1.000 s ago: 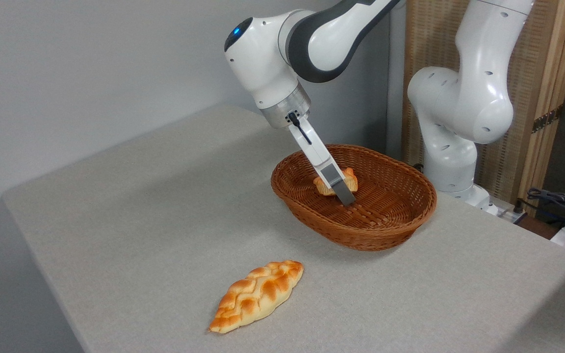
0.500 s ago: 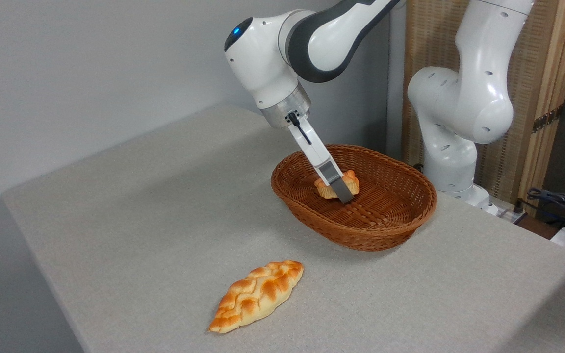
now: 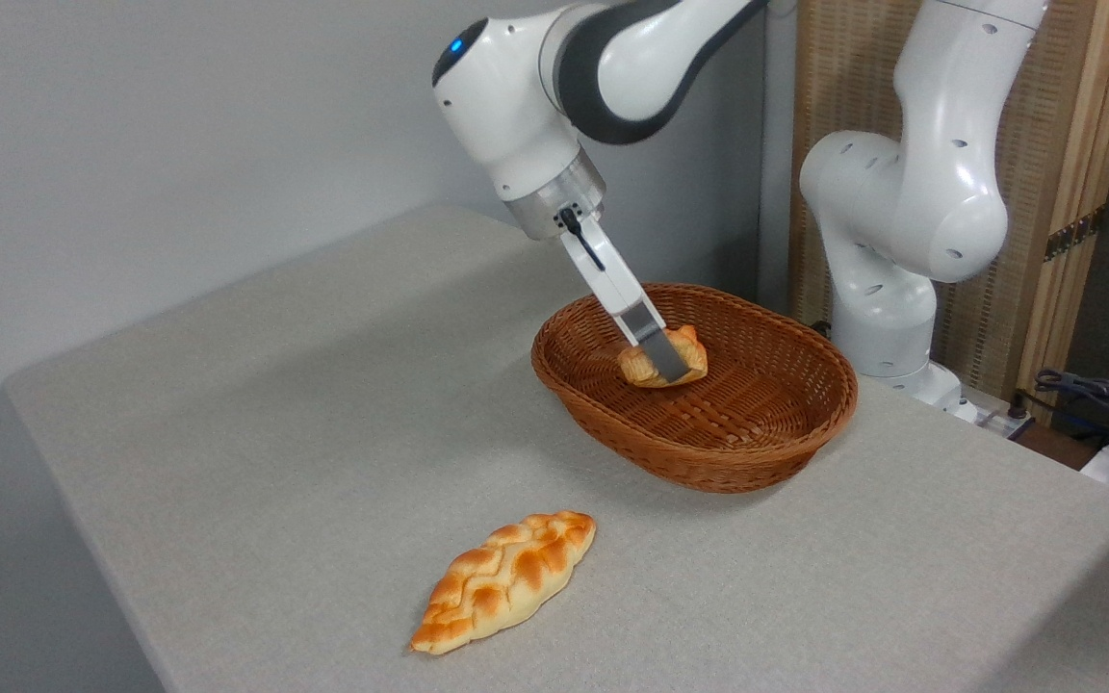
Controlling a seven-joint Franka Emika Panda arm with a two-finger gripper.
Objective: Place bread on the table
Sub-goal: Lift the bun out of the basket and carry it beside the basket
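Closest to my camera, I see the table (image 3: 256,462) with its soft grey cloth. Its left edge is rounded and the near corner drops out of view at the bottom. A long braided loaf (image 3: 504,580) lies flat on the cloth near the front, with its pointed end toward the front edge. All around the loaf the cloth is bare, so I have lots of open room on the left and in the middle. On the right the table runs out of the picture.

Farther back sits the brown basket (image 3: 709,452), an oval one with a raised woven rim. It stands well apart from the loaf and back from the front edge. Over the basket my gripper (image 3: 672,371) comes down on a slant from the upper left. Its near finger (image 3: 658,348) lies across the front of the bread (image 3: 689,351), and the bread is pinched between the two fingers. The bread looks lifted a little off the basket floor, inside the rim and near the back left of it. I cannot see the far finger.

Behind the basket stands the white arm (image 3: 901,212), just past the table's back edge. Some dark cables (image 3: 1094,399) lie on the far right. I can read no writing or labels anywhere.
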